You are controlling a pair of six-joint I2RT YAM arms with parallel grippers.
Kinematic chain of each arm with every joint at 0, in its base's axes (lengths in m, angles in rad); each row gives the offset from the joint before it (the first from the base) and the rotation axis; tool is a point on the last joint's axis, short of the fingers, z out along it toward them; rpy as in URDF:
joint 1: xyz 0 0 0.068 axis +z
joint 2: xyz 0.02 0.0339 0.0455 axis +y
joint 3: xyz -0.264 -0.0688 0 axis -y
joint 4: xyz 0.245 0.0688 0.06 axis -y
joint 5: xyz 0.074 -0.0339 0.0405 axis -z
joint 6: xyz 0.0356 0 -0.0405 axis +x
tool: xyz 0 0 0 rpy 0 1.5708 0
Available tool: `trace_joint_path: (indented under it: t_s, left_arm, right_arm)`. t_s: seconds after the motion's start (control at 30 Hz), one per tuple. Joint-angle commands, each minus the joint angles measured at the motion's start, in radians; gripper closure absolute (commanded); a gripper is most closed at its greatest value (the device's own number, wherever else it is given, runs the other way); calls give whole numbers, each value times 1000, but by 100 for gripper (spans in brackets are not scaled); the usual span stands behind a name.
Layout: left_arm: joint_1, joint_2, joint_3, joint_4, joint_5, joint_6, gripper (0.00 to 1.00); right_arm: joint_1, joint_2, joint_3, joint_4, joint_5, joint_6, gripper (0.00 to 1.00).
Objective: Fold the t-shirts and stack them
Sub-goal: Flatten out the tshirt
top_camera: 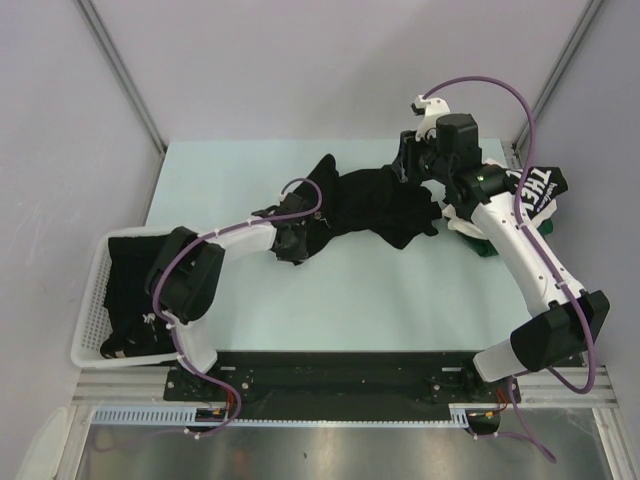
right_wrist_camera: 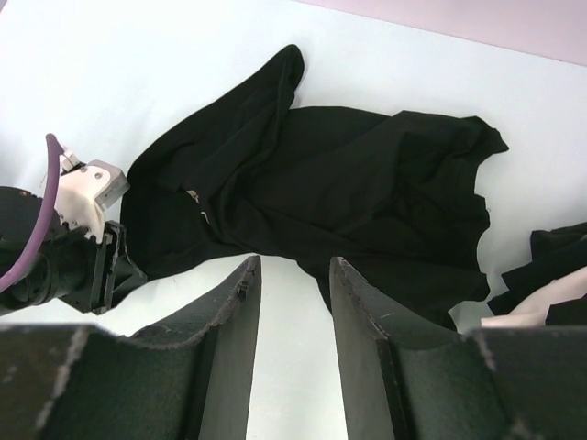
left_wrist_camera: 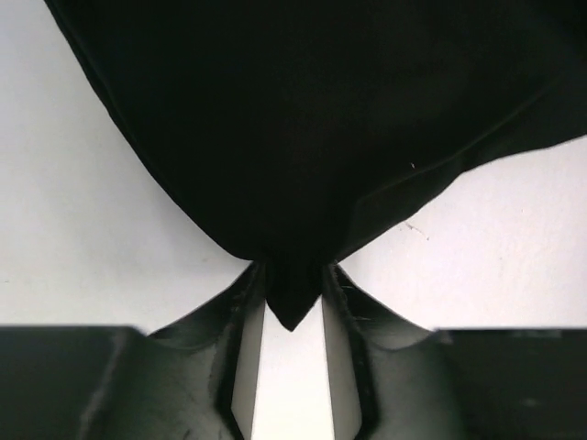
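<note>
Tee (top_camera: 380, 207) soft, light, bunches easy; left claw (left_wrist_camera: 293, 277) pinching its 6 o'clock corner, right claw (right_wrist_camera: 293, 268) parted, empty. Grab opposite corner.

you have the crumpled t-shirt (top_camera: 375, 205) lying on the table (top_camera: 360, 300), behind the middle and reaching toward the far edge. to its right, against the right edge near the far corner, lies the lettered t-shirt (top_camera: 540, 188). the basket (top_camera: 88, 310) sits at your near left corner, overhanging the left edge, with the heaped t-shirts (top_camera: 125, 270) in it. the left gripper (top_camera: 300, 235) is at the crumpled t-shirt's near left end, the right gripper (top_camera: 412, 160) over its far right end.
</note>
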Motion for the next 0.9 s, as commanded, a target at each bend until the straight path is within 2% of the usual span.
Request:
trace_joint_path:
  t_s: [0.0,0.07,0.1,0.37,0.57,0.7,0.87]
  left_arm:
    - [-5,58,22,-31,-28,-11,72]
    - [-6,61,23,-37,-41,-9,86]
    - [-5,58,25,-47,-51,-9,100]
    - [-5,-55,64,-177,-204,23,100]
    - [1,-318,158,-249,-337,69,100]
    - [18,-410,328,-293,-353,114,100]
    - [27,-395,538,-412,-345,157,100]
  right_arm:
    - [4,-39,-2,15,-7,1,59]
    - [5,-35,-2,14,-9,1,59]
    - [4,-33,-3,14,-7,4,59]
    - [8,-25,-19,26,-10,7,59]
    - [10,-15,-19,32,-13,19,59]
    - [16,-2,-19,18,-19,33,59]
    - [21,18,-17,-23,-25,55,59]
